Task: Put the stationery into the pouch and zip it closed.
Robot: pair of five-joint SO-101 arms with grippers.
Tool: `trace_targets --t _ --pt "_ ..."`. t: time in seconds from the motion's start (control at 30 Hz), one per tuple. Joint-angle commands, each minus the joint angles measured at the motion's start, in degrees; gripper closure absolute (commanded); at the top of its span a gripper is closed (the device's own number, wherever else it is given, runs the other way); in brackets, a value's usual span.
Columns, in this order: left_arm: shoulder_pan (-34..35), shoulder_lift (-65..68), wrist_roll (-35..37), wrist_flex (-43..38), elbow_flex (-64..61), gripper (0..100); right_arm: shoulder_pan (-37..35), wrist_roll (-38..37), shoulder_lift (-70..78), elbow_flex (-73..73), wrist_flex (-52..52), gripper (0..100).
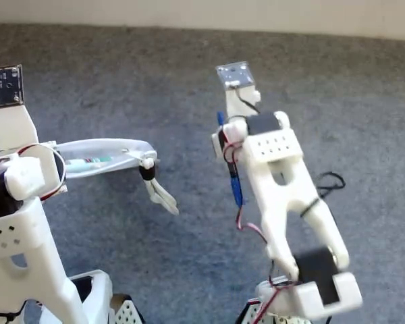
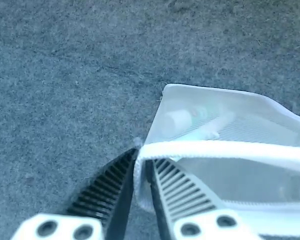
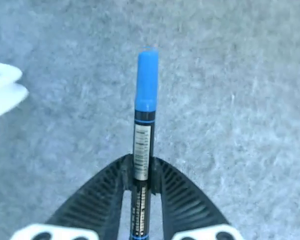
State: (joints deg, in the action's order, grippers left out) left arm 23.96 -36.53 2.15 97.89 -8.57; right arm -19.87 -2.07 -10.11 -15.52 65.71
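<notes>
Between the right gripper's [image 3: 142, 164] fingers, clamped tight, sits a blue-capped pen [image 3: 144, 125], cap pointing outward. Left gripper [image 2: 140, 159] is pinched shut on the white mesh pouch [image 2: 230, 165] rim; small items [image 2: 182, 119] lie inside. Pouch and pen are well apart over grey carpet [image 1: 189, 81].

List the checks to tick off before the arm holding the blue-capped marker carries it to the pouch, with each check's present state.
1. Hold of the left end effector on the pouch: ok, shut on the rim.
2. Hold of the right end effector on the marker: ok, shut on its barrel.
3. Pouch mouth open: ok, the rim gapes in the left wrist view.
4. Marker lined up with the mouth: not ok; in the high view it hangs apart from the pouch.
5. Room left beside the white item inside: cannot tell.
</notes>
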Motion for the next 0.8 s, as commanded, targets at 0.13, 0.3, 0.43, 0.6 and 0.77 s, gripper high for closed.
trace_targets --t 0.13,0.3,0.43,0.6,0.77 --pt "-0.6 0.9 -0.4 0.4 -0.6 100 -1.8 6.2 -21.8 -10.2 -6.5 99.4" --pt "-0.6 0.9 -0.4 0.3 -0.6 100 -7.3 8.4 -32.5 -17.6 -11.4 99.4" --pt "-0.6 0.9 -0.4 0.3 -0.6 100 -10.1 8.4 -39.0 -21.8 -14.7 99.4" --pt "-0.6 0.9 -0.4 0.2 -0.6 100 -13.0 8.3 -46.5 -23.6 -16.0 99.4" --pt "-0.6 0.9 -0.4 0.2 -0.6 100 -16.9 8.2 -55.5 -23.3 -16.0 99.4"
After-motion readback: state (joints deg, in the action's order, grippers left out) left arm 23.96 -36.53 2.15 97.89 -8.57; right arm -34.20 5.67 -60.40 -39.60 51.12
